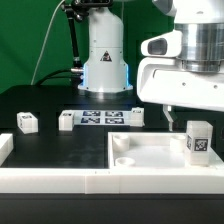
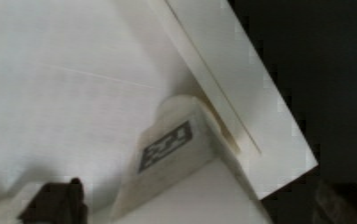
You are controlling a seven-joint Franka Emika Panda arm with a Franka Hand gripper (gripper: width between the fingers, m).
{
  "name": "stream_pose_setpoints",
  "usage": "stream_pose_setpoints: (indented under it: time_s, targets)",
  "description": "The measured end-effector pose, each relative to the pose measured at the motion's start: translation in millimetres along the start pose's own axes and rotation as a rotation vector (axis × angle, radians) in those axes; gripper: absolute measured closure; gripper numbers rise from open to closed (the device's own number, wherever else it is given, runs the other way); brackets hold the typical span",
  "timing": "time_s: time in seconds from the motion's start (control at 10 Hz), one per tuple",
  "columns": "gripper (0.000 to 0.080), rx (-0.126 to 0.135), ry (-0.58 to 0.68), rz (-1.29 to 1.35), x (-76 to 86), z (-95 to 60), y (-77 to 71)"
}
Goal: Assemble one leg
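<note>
We judge the step in hand to be seating the small white plastic block-like leg with its black-and-white square tag (image 1: 199, 139) into a corner of the large white square tray-like part with a raised rim (image 1: 150, 170). The leg stands upright at the right of the exterior frame, inside the tray's near right corner; the wrist view shows the leg (image 2: 175, 145) tucked against the rim (image 2: 228, 70). To do this well, we would keep the leg vertical and press straight down, avoiding side force against the rim. The gripper (image 1: 172, 113) hangs just above and left of the leg; one dark fingertip (image 2: 54, 203) shows low in the wrist frame, apparently clear of the leg, and the gripper is open.
</note>
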State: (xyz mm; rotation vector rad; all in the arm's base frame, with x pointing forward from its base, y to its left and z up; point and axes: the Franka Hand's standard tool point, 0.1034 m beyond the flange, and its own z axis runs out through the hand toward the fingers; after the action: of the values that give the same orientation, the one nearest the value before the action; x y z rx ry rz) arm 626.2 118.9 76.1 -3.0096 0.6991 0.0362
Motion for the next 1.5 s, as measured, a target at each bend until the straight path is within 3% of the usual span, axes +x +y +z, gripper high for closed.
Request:
stream_pose_setpoints:
  time_s: [0.2,0.5,0.6,0.7,0.8,0.9,1.1,1.5]
  targets:
    - [0.015,-0.021,0.001,-0.266,-0.1,-0.4,1.1]
    - [0.015,-0.022,-0.004,-0.439,-1.6,1.2,1.9]
    - [0.0293,-0.022,-0.004,-0.433,-1.6,1.3,1.9]
    - [0.0293,-0.022,-0.004,-0.433,-1.5,1.2,2.1]
    - [0.0442,-0.022,-0.004,-0.423,-1.5,1.2,2.0]
    - [0.0508,-0.021,-0.004,-0.391,-1.6,1.3,1.9]
    - [0.0508,-0.019,-0.002,-0.366,-1.5,1.3,1.6]
    - [0.0508,0.0,0.007,0.103,-2.0,2.0,0.2]
